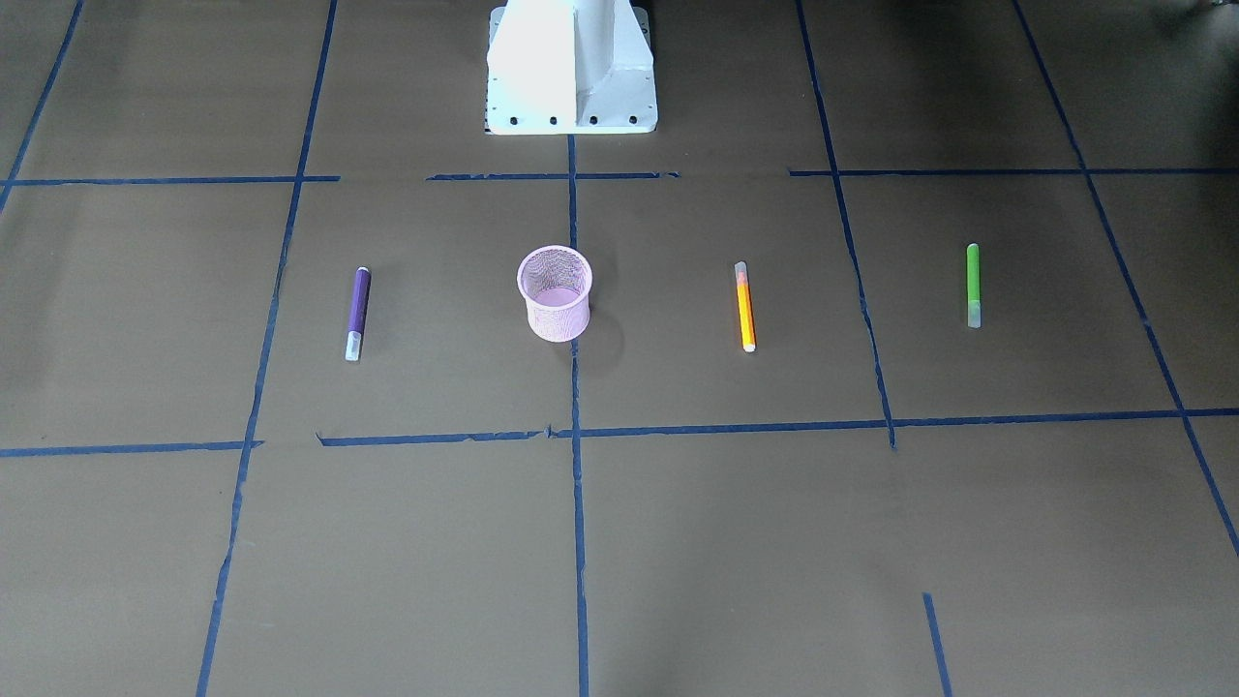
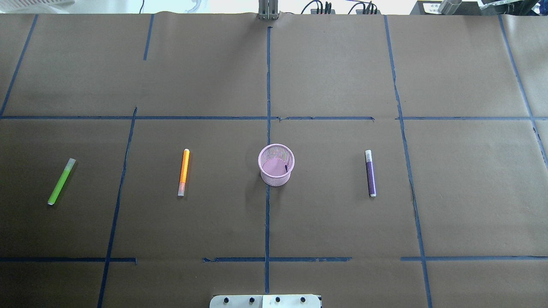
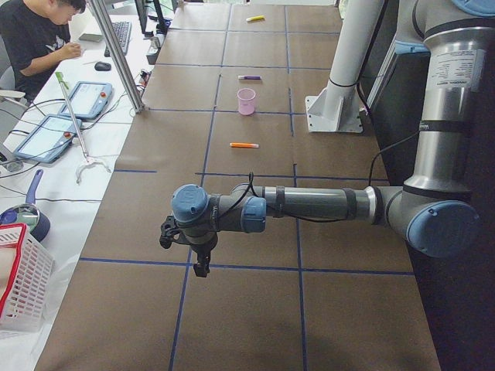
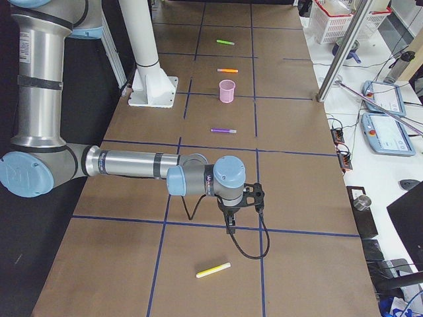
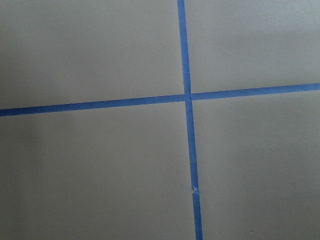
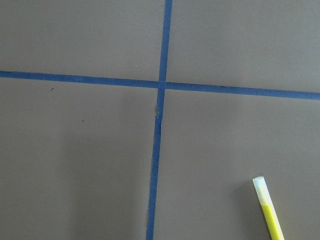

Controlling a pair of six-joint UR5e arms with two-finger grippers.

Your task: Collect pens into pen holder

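Note:
The pink mesh pen holder [image 2: 276,164] stands upright mid-table, with no pen sticking out of it. Three pens lie flat on the table: purple [image 2: 370,173] to its right, orange [image 2: 183,172] to its left, green [image 2: 61,181] further left. A yellow pen [image 4: 213,270] lies near the table's right end, also in the right wrist view [image 6: 268,210]. My right gripper [image 4: 230,228] hangs well above the table beside that yellow pen. My left gripper [image 3: 203,267] hangs over the table's left end. Both show only in the side views, so I cannot tell whether they are open or shut.
Blue tape lines [image 2: 267,205] divide the brown table into squares. The white robot base [image 1: 571,73] stands at the near edge. Beside the table a person [image 3: 35,42] sits at a bench with tablets [image 3: 50,137], a white basket [image 3: 23,282] and a metal post [image 3: 116,54].

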